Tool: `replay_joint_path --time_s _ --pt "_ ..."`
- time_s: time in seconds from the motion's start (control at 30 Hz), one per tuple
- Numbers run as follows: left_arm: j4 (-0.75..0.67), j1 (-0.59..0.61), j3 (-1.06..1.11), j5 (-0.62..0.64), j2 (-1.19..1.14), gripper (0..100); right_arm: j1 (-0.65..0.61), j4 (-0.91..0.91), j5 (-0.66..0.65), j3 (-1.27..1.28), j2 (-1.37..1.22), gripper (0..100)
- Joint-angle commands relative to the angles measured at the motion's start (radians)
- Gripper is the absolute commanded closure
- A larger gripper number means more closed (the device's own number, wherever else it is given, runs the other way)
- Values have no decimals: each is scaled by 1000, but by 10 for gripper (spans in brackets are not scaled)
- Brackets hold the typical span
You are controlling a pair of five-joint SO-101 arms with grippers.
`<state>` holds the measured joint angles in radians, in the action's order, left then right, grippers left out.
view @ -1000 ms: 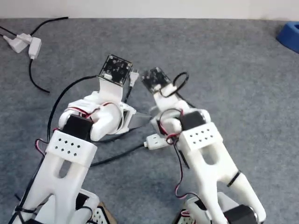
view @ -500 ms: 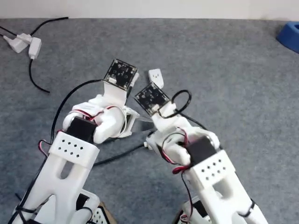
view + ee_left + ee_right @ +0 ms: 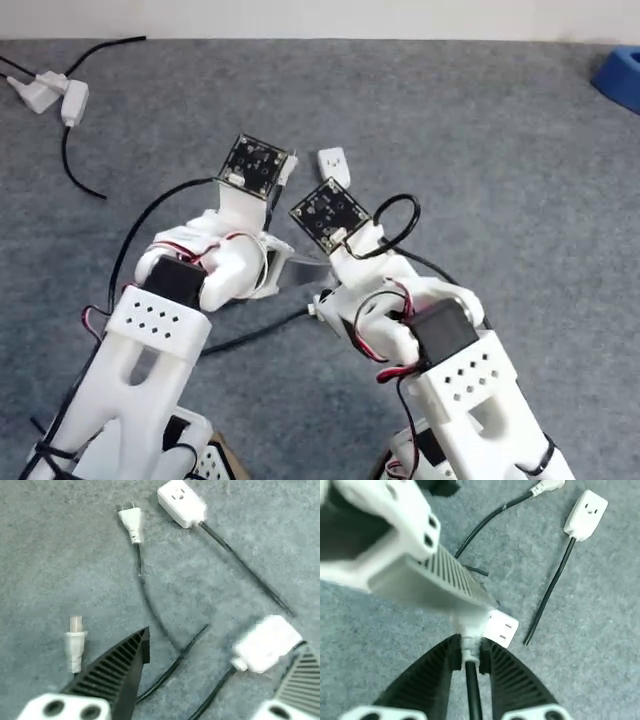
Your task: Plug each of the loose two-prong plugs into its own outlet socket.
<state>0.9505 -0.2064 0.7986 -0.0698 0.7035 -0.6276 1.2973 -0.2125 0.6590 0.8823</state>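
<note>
1. Right gripper is closed narrow on the neck of a white plug, where the black cable enters it. The slotted face of the socket behind it is exposed and unobstructed.
2. The left gripper stands wide and holds nothing. It hangs just above the other socket, well apart from the free socket.
3. Change noted: a second ago the right arm was stretched forward, its wrist board covering the free socket in the high view. The other socket lay bare on the grey carpet. Since then the right arm has drawn back and folded down over that socket, leaving the free socket uncovered. The left arm has shifted only slightly.
4. Positions relative to the free socket:
   - The first plug lies just beside it, not inserted.
   - The second plug lies well apart from it, on the arms' side.
   - The other socket also lies well apart from it, on the arms' side.
5. Assessment: one plug appears secured for mating, but no plug in view here is seated, so the task is at an early stage. The open left gripper is the likely candidate to fetch a socket. Risk: a hold on the neck alone may let the plug pivot when prongs press in.
</note>
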Motion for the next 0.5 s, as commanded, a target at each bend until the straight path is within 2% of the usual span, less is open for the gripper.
replay_joint_path --time_s 0.0,0.13,0.3,0.4,0.47 --pt "-23 22 4 -2 1 598 -4 2 6 -65 27 991" --pt "-25 38 1 -2 5 599 -2 5 -6 -59 15 991" --pt "-78 150 10 -2 4 600 48 38 -55 -82 -139 991" --pt "-89 214 61 -2 1 600 117 82 -80 -188 -283 991" --pt "-150 234 122 -2 5 600 125 147 -89 -294 -377 991"
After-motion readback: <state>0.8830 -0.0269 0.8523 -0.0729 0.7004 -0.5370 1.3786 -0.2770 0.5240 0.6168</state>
